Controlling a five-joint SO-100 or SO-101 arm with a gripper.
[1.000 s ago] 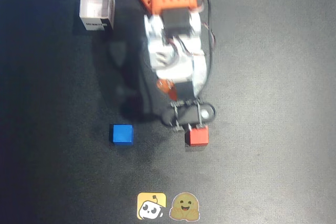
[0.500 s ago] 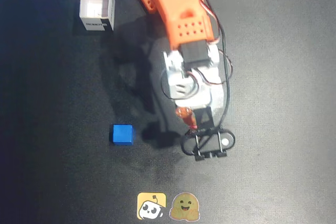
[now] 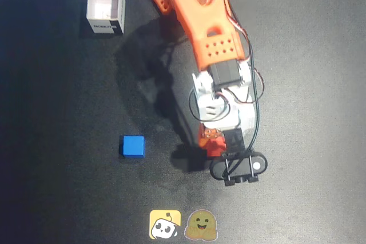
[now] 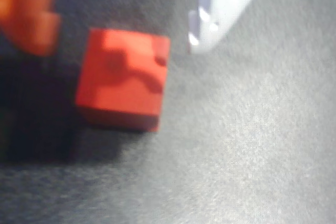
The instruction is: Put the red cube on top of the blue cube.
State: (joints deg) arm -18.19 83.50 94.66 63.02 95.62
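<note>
Right, here we are over the dark bench (image 3: 297,55), and the orange arm (image 3: 197,21) reaches down the middle of the overhead view, wrist bent low toward the bottom of the picture. The jaws (image 4: 123,30) are parted: in the wrist view an orange finger (image 4: 29,11) sits at the top left and a white finger (image 4: 220,9) at the top right, with open space between them. The red cube (image 4: 123,80) lies on the bench in that gap, slightly nearer the white finger. Whether the orange finger touches it is hard to tell, the picture is blurred there; the white finger stands clear of it. The cube casts a dark shadow to its left and below.

From above, the red cube is partly hidden under the wrist; much of its top shows beneath the white motor housing. The blue cube (image 3: 132,146) sits alone on the bench, left of the wrist in the overhead view, apart from it and flat on the surface, nothing on top of it. Up in the top left corner stands a white open-topped box (image 3: 106,8), well apart from both cubes. Two small stickers (image 3: 182,224) lie side by side at the bottom edge, one yellow, one a greenish face.
</note>
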